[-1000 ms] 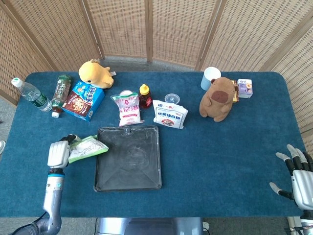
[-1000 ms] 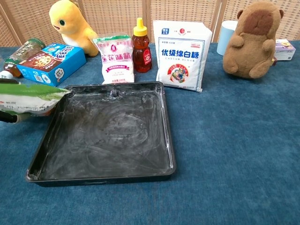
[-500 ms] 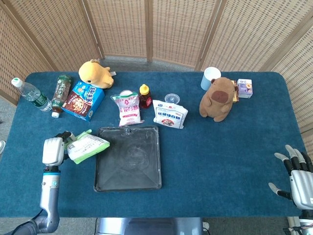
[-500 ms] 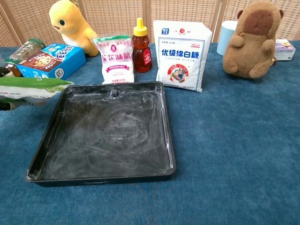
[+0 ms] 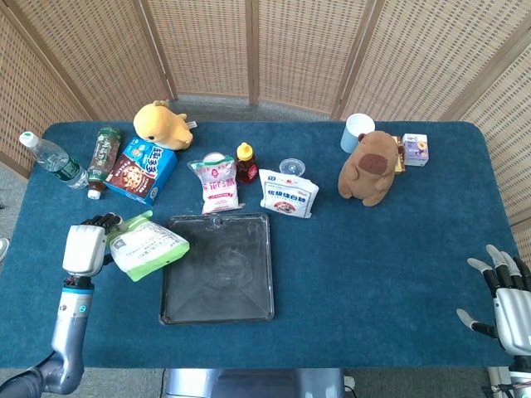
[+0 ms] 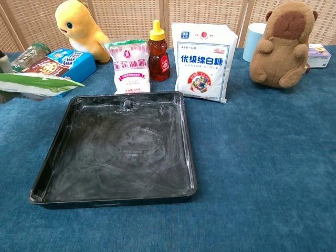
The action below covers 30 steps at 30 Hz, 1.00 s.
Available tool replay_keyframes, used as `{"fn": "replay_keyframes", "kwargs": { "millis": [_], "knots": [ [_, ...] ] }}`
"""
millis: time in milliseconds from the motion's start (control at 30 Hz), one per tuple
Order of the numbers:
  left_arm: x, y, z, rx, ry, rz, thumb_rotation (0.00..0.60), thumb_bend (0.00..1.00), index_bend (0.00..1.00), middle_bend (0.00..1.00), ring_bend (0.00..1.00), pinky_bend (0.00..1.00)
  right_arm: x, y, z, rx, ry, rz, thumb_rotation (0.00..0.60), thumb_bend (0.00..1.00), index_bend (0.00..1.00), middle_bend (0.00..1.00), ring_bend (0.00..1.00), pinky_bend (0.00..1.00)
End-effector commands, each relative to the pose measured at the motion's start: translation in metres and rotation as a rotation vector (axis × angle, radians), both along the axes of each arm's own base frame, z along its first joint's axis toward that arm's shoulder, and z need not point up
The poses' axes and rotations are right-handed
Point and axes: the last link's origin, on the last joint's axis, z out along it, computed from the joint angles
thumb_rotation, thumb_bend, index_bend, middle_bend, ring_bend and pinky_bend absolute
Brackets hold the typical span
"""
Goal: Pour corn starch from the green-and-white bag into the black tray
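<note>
one green-and-white bag is gripped by the left hand beside the black tray's left edge, its long axis pointing toward the tray, while the right hand is held spread and empty.

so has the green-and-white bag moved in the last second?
Yes. The green-and-white bag, held by the left hand, has risen, its free end shifting slightly right, over the black tray rim.
</note>
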Motion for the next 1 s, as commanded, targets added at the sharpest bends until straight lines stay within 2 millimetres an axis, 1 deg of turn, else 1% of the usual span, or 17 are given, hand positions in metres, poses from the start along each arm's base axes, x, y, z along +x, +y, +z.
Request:
{"fn": "replay_keyframes", "kwargs": {
  "millis": [33,200,367,567,700,800,967,1000],
  "knots": [
    [0.013,0.004,0.012,-0.010,0.097,-0.065,0.600,0.25,0.57,0.55,0.56,0.61,0.000,0.000,0.000,-0.001,0.000,0.001,0.600,0.07,0.20,0.01,0.00,0.00],
    [0.028,0.011,0.019,-0.030,0.212,-0.150,0.600,0.25,0.57,0.55,0.56,0.61,0.000,0.000,0.001,-0.001,-0.002,0.003,0.600,0.07,0.20,0.01,0.00,0.00],
    [0.045,0.018,0.026,-0.043,0.347,-0.285,0.600,0.25,0.57,0.55,0.56,0.61,0.000,0.000,0.001,-0.002,-0.002,0.001,0.600,0.07,0.20,0.01,0.00,0.00],
    [0.060,0.022,0.027,-0.048,0.514,-0.391,0.600,0.25,0.58,0.55,0.56,0.61,0.000,0.000,0.001,-0.002,-0.003,0.000,0.600,0.07,0.20,0.01,0.00,0.00],
    [0.068,0.024,0.028,-0.080,0.604,-0.449,0.600,0.25,0.59,0.56,0.56,0.61,0.000,0.000,0.002,-0.006,-0.004,0.000,0.600,0.08,0.20,0.01,0.00,0.00],
    [0.072,0.026,0.031,-0.059,0.693,-0.492,0.600,0.25,0.59,0.56,0.56,0.61,-0.001,0.000,0.002,-0.006,-0.005,-0.002,0.600,0.08,0.20,0.01,0.00,0.00],
    [0.076,0.026,0.032,-0.042,0.743,-0.510,0.600,0.25,0.59,0.56,0.56,0.61,-0.001,-0.001,0.003,-0.007,-0.007,-0.002,0.600,0.07,0.20,0.01,0.00,0.00],
    [0.076,0.027,0.032,-0.029,0.777,-0.522,0.600,0.25,0.59,0.56,0.56,0.61,-0.001,-0.001,0.003,-0.007,-0.007,-0.002,0.600,0.08,0.20,0.01,0.00,0.00]
  ]
}}
